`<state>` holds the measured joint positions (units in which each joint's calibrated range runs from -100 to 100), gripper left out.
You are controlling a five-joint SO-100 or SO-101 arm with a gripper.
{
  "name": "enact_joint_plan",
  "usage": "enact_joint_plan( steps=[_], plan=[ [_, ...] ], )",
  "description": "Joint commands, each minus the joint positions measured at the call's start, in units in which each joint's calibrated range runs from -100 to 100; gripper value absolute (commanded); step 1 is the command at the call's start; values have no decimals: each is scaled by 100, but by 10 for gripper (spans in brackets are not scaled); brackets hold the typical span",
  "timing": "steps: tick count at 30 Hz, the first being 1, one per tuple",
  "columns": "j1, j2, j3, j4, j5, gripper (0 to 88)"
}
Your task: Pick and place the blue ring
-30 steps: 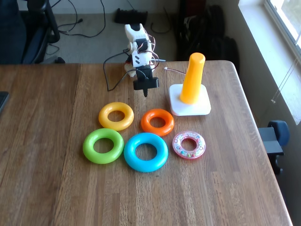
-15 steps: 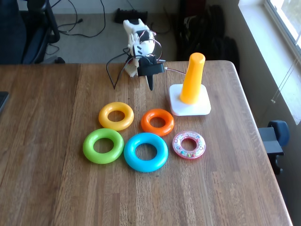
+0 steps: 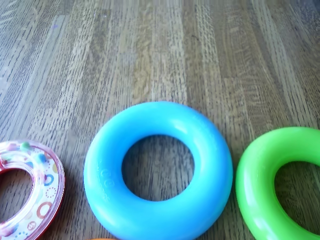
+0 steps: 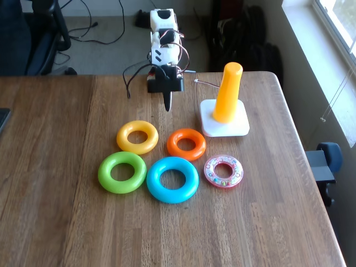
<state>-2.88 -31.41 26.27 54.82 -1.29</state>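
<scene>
The blue ring (image 4: pixel 172 179) lies flat on the wooden table, front middle of the ring group, between the green ring (image 4: pixel 122 172) and the pink transparent ring (image 4: pixel 223 171). The wrist view looks down on the blue ring (image 3: pixel 160 120) with nothing touching it. My gripper (image 4: pixel 168 104) hangs near the table's far edge, pointing down, well behind the rings and above bare wood. Its dark fingers come together in one thin tip, shut, with nothing in them.
A yellow ring (image 4: pixel 137 137) and an orange ring (image 4: pixel 186 144) lie behind the blue one. An orange-yellow peg (image 4: pixel 230 92) stands on a white base (image 4: pixel 225 127) to one side. The green ring (image 3: pixel 260 175) and pink ring (image 3: pixel 30 190) flank the blue one in the wrist view.
The arm has straightened and the gripper has swung slightly away from the peg, from tilted to pointing straight down. The rings have not moved.
</scene>
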Motion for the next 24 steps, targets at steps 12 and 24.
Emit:
enact_joint_plan(
  steps=[12, 24],
  plan=[
    [-57, 3125, -2752, 20, -254, 135],
    [-78, 4176, -3405, 20, -122, 136]
  ],
)
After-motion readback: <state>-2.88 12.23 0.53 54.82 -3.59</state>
